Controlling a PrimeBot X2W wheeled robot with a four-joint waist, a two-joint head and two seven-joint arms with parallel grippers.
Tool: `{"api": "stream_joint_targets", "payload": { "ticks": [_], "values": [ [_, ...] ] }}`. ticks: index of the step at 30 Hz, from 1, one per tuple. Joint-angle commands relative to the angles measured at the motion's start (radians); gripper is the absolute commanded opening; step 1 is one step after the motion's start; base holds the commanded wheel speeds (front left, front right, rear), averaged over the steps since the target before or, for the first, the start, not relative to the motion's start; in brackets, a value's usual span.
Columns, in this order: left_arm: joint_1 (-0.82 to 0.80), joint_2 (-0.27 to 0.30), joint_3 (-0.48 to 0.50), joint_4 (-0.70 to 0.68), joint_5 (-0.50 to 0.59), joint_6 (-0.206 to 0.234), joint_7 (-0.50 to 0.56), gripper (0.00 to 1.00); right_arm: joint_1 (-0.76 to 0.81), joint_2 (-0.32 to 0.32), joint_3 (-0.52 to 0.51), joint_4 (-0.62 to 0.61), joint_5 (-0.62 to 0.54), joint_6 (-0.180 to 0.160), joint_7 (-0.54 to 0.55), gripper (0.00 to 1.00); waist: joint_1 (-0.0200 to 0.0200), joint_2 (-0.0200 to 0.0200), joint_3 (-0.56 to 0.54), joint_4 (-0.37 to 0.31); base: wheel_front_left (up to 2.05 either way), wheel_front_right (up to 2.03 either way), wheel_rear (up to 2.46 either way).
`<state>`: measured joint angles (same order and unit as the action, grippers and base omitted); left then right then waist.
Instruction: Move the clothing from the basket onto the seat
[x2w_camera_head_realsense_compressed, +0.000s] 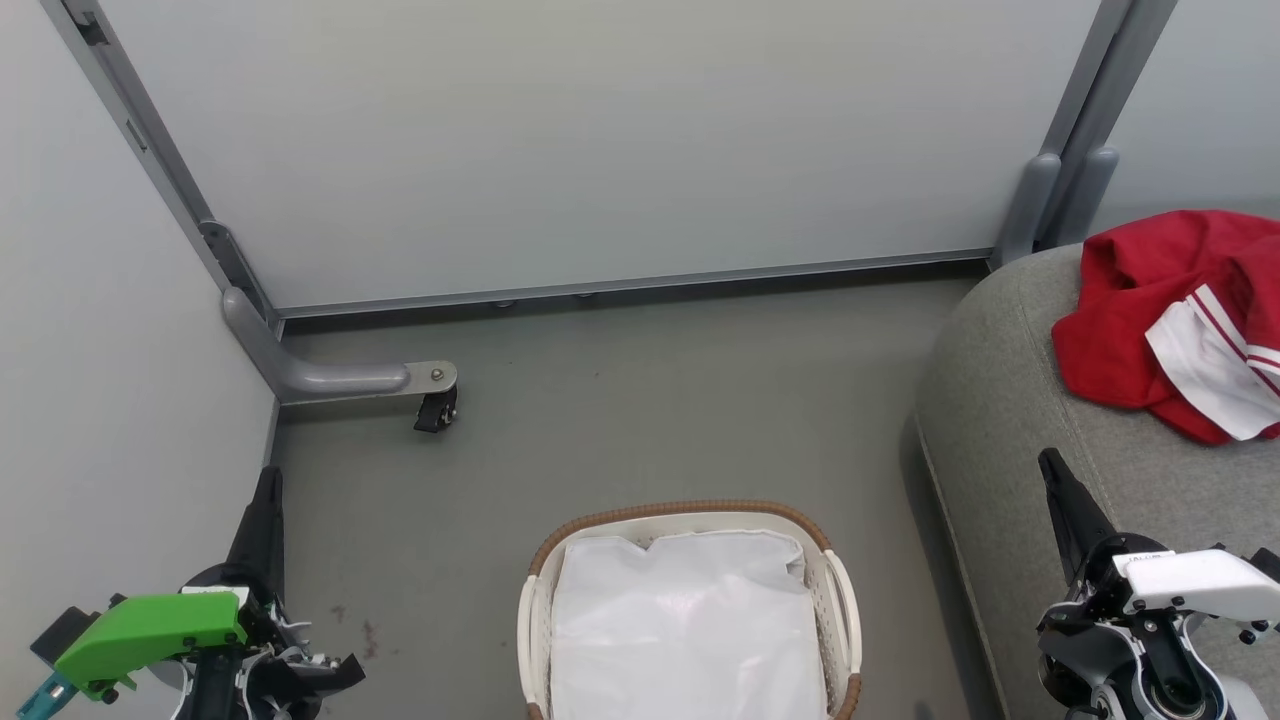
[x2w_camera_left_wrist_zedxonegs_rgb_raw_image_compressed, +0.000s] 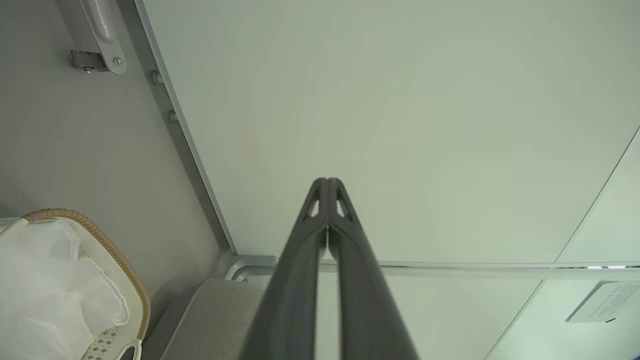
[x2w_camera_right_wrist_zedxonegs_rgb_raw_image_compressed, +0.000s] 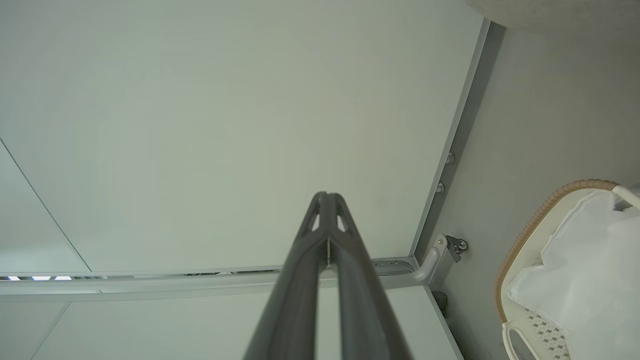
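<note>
Clothing (x2w_camera_head_realsense_compressed: 1160, 300) is soft, light, floppy red sportswear with white striped trim, heaped on the grey seat (x2w_camera_head_realsense_compressed: 1010, 420) near its rounded corner, well apart from the basket (x2w_camera_head_realsense_compressed: 690, 510); judged easy to pinch at any raised fold or the loose white-trimmed edge, likely to drape and drag, not fragile. Basket on the floor (x2w_camera_head_realsense_compressed: 600, 400) holds its crumpled white liner (x2w_camera_head_realsense_compressed: 690, 620), no red fabric visible inside, so the transfer is still to be done. Left gripper (x2w_camera_left_wrist_zedxonegs_rgb_raw_image_compressed: 327, 184) and right gripper (x2w_camera_right_wrist_zedxonegs_rgb_raw_image_compressed: 327, 196) are both pressed together tip to tip, holding nothing, one at each side of the basket.
</note>
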<state>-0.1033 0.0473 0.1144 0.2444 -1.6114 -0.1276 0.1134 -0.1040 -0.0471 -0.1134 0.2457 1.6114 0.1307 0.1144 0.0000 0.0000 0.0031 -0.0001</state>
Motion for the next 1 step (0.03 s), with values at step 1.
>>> {"api": "stream_joint_targets", "payload": {
  "ticks": [1],
  "values": [
    [-0.01, 0.005, 0.002, -0.001, -0.003, -0.006, 0.005, 0.0, -0.008, -0.006, -0.002, -0.004, 0.003, 0.0, 0.003, 0.0, 0.0, 0.0, 0.0, 0.0, 0.0, 0.0, 0.0]
  ]
}}
